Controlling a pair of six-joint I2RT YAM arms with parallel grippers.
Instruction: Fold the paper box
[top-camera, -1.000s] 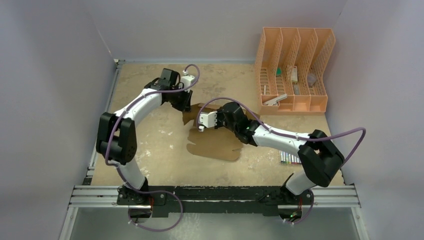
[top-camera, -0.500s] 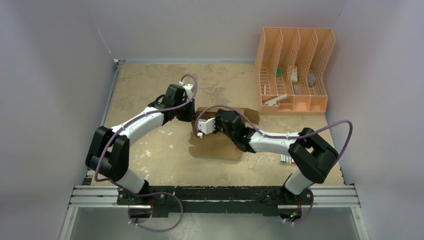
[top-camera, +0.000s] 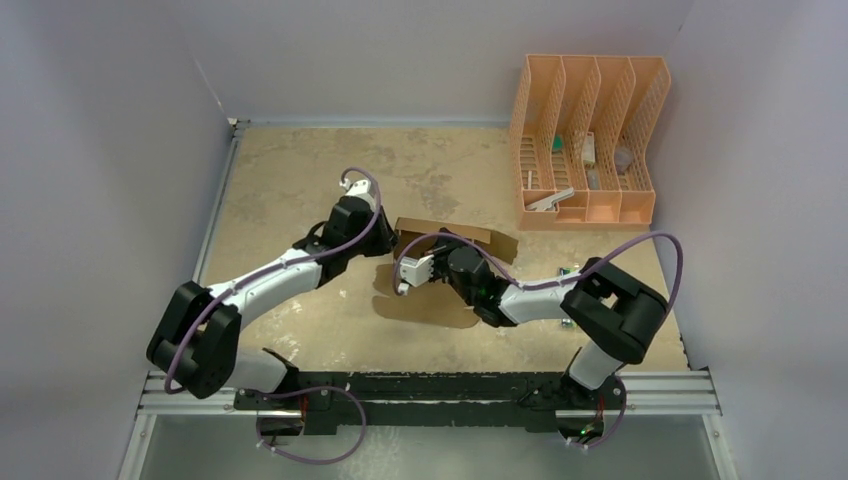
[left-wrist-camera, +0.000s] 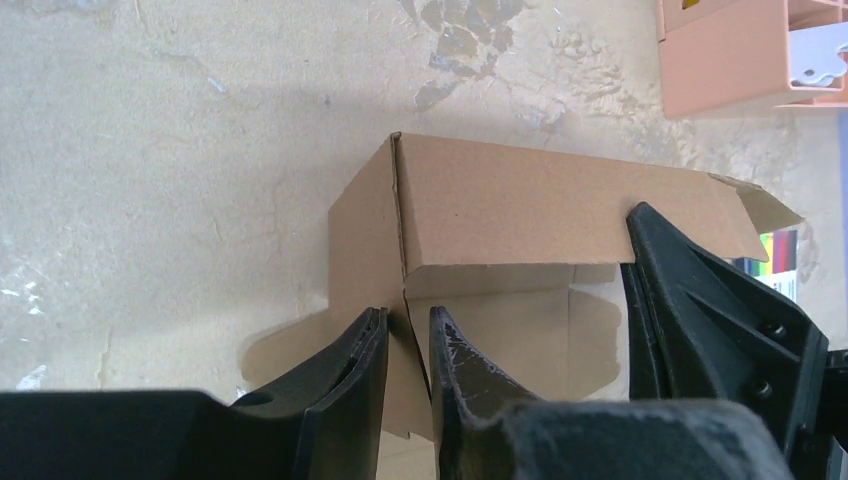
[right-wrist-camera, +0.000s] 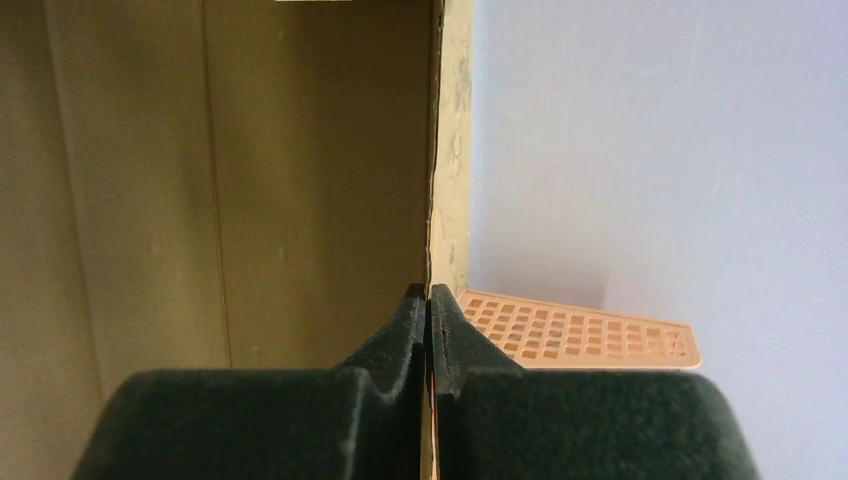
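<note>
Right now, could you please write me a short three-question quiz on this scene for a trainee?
1. True or false: the right gripper is shut on an edge of the paper box.
2. Where does the orange file rack stand on the table? A: at its far right. B: at its near left edge. C: underneath the box.
3. Short answer: is the box a flat sheet or partly folded?

Key: 1 true; 2 A; 3 partly folded, with one long wall raised.
</note>
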